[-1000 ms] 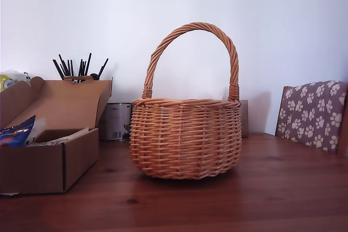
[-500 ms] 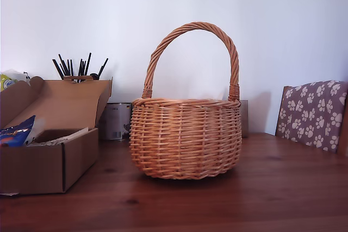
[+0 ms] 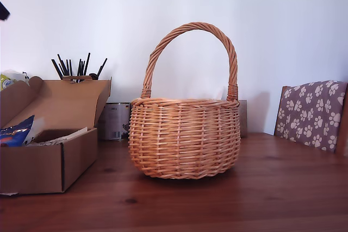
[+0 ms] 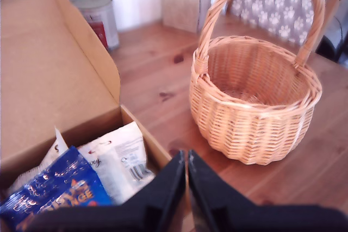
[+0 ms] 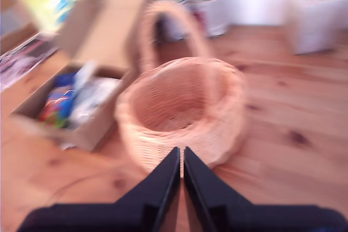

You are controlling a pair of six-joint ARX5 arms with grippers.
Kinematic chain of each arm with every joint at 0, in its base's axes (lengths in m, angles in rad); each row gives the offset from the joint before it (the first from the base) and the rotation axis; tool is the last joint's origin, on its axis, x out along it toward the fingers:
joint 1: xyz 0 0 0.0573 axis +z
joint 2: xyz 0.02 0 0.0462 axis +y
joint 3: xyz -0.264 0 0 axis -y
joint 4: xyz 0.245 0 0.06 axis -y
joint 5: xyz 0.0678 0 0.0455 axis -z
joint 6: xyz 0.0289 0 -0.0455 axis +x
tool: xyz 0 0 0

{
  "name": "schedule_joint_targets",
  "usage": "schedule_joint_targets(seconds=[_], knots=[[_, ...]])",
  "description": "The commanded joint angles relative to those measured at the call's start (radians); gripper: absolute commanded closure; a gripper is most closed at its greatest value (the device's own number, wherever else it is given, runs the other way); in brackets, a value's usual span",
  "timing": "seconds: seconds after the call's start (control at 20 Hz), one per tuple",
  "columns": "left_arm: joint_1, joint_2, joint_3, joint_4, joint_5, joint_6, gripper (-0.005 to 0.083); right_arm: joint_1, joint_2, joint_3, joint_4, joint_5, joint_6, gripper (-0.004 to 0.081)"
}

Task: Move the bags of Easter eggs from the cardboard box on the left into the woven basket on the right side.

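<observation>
Starting out, my first gripper [image 4: 186, 188] is closed tight on nothing, above the cardboard box [image 4: 60, 85]. My second gripper [image 5: 181, 186] is closed and empty too. The blue bag [image 4: 51, 188] and white bag [image 4: 117, 158] sit inside. Farther off, the woven basket [image 4: 255, 101] looks empty.

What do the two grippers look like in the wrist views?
Both look alike: my first gripper and my second gripper each show two plain black, wedge-shaped fingers tapering to narrow tips from a broad dark base. No cables, labels or markings show; the second wrist view is blurred.
</observation>
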Motion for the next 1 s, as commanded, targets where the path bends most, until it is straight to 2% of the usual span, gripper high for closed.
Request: schedule_joint_targets(seconds=[0.0,0.1,0.15,0.25,0.3,0.35,0.65,0.85,0.95], knots=[[-0.003,0.066,0.051,-0.062,0.004,0.062,0.0792,0.075,0.066,0.035,-0.031,0.038,-0.025,0.0783],[-0.003,0.153,0.137,-0.147,-0.025,0.089,0.0761,0.15,0.142,0.082,-0.027,0.036,-0.01,0.0783],[-0.003,0.188,0.172,-0.177,-0.05,0.089,0.0666,0.165,0.169,0.095,-0.023,0.037,0.007,0.0783],[-0.003,0.251,0.22,-0.199,-0.077,0.079,0.0238,0.167,0.202,0.101,-0.013,0.035,0.006,0.0783],[-0.003,0.286,0.24,-0.203,-0.106,0.042,0.0052,0.167,0.216,0.101,-0.005,0.035,0.006,0.0783],[-0.003,0.324,0.261,-0.223,-0.147,0.024,-0.0022,0.167,0.229,0.101,0.006,0.035,0.007,0.0783],[-0.057,0.564,0.366,-0.27,-0.327,-0.143,-0.0007,0.167,0.245,0.101,0.063,0.036,0.002,0.0783],[-0.086,0.702,0.408,-0.274,-0.5,-0.272,-0.0007,0.167,0.245,0.101,0.085,0.036,-0.001,0.0783],[-0.086,0.759,0.409,-0.282,-0.523,-0.288,-0.0007,0.167,0.245,0.101,0.086,0.037,-0.001,0.0783]])
